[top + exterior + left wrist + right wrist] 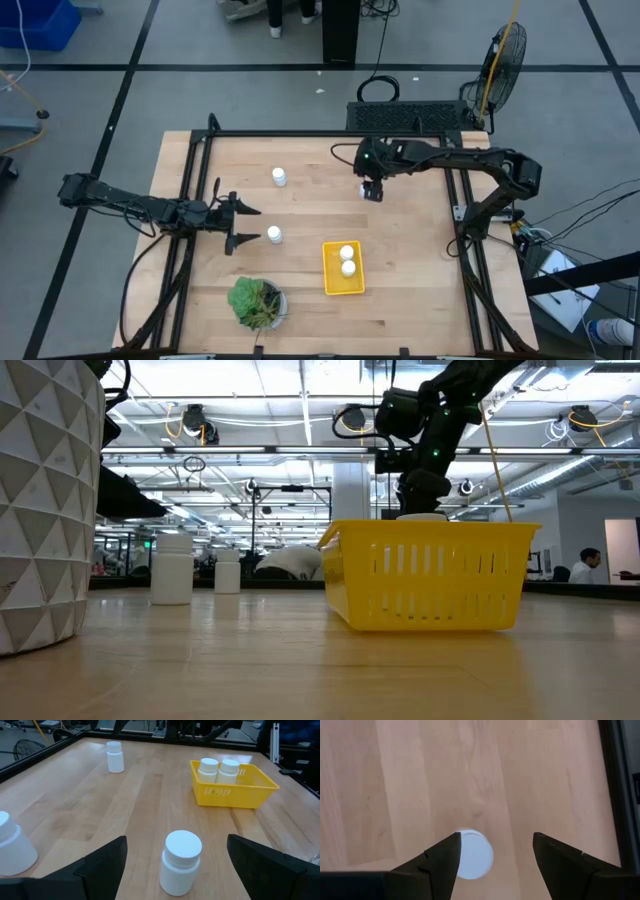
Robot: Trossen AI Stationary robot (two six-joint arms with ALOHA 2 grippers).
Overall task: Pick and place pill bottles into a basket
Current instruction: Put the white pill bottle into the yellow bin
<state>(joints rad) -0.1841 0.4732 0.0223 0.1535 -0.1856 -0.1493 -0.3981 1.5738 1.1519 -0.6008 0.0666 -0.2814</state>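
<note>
The yellow basket (343, 283) stands on the table's near middle with two white pill bottles (347, 259) upright in it; it also shows in the left wrist view (235, 790). My left gripper (246, 224) is open, level above the table. A bottle (180, 862) stands upright just ahead, between its fingertips, untouched. Another bottle (279, 177) stands farther back. My right gripper (372, 190) is open and points down over a third standing bottle, whose cap (474, 854) lies near one finger; I see no touch.
A green potted plant (257, 303) in a white faceted pot (40, 510) stands at the near edge, left of the basket. A black frame rail (300, 133) runs round the table. Bare wood lies right of the basket.
</note>
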